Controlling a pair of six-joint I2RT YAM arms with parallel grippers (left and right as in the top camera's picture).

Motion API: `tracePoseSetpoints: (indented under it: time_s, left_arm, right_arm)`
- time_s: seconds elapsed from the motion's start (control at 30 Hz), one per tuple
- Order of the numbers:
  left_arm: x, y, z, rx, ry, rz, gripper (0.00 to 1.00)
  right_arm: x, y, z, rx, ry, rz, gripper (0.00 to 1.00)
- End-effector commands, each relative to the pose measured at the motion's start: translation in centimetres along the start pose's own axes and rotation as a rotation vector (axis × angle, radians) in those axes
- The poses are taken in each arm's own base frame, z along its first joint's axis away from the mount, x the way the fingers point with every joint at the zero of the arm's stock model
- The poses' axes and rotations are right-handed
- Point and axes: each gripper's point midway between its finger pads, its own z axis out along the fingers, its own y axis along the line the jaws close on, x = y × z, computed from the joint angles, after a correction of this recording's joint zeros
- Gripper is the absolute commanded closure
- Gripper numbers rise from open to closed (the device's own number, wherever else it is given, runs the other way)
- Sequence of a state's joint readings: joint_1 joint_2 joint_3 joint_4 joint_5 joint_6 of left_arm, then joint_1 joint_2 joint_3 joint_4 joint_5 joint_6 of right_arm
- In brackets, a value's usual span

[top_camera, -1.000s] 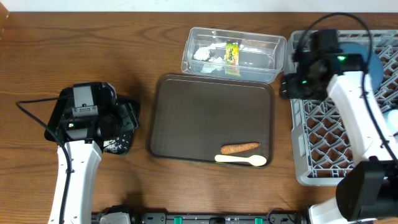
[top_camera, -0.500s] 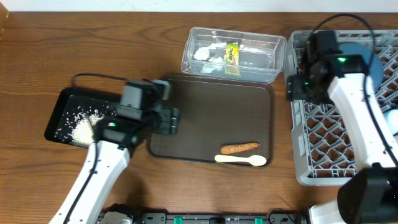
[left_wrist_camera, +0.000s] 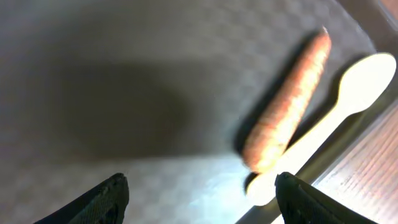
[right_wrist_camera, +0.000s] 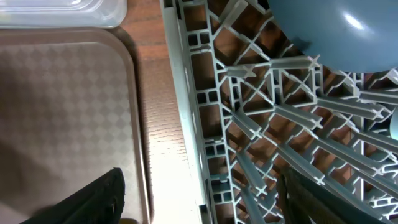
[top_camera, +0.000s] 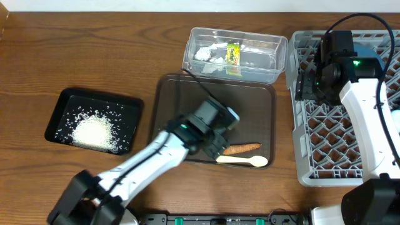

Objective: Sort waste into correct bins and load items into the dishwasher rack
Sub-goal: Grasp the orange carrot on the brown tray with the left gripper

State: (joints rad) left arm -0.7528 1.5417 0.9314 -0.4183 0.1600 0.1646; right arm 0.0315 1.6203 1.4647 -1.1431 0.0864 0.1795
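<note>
Left end effector [left_wrist_camera: 200,190] is wide open and empty, carrot piece [left_wrist_camera: 287,109] just ahead. Probably light, stiff, rolls easily; I'd pinch it mid-length.

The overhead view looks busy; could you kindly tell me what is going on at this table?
The left fingers, open, hover over the carrot piece beside the cream spoon on the brown tray. The right fingers, open and empty, hang over the dishwasher rack's edge, near a blue plate. Rice lies in the black tray; paper and wrapper in the clear tub.
</note>
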Motion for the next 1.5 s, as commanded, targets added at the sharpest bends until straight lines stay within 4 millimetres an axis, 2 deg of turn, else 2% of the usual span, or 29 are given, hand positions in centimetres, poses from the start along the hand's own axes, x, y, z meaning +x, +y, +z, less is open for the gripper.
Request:
tracePoseSetpoints:
  time_s: [0.0,0.13,0.23,0.47,0.73,0.97,1.13,1.47]
  left_arm:
    - [-0.5,-0.8,0.7,-0.053,0.007,0.128,0.22]
    - [-0.7,-2.1,1.8,-0.038,0.005,0.161,0.22]
    - [-0.7,-2.2,2.8,-0.034,0.008,0.167,0.22]
    - [-2.3,-2.6,4.6,-0.033,-0.050,0.176,0.22]
    - [-2.1,-3.4,5.0,-0.023,-0.046,0.185,0.22]
    - [-2.0,-5.3,5.1,0.032,-0.048,0.214,0.22]
    - [-1.9,-5.4,5.4,0.033,-0.042,0.215,0.22]
    - [-0.3,-5.1,8.0,0.032,0.018,0.212,0.22]
  right_arm:
    - [-0.1,-0.2,-0.4,0.009,-0.014,0.020,0.23]
    - [-0.1,-0.2,-0.4,0.009,-0.014,0.021,0.23]
    - [-0.1,-0.2,-0.4,0.009,-0.013,0.020,0.23]
    - [-0.1,-0.2,-0.4,0.009,-0.013,0.020,0.23]
    - [-0.1,-0.2,-0.4,0.009,-0.013,0.020,0.23]
    - [-0.1,-0.2,-0.4,0.009,-0.013,0.020,0.23]
    - [-0.1,-0.2,-0.4,0.009,-0.013,0.020,0.23]
    - [-0.1,-0.2,-0.4,0.009,-0.011,0.020,0.23]
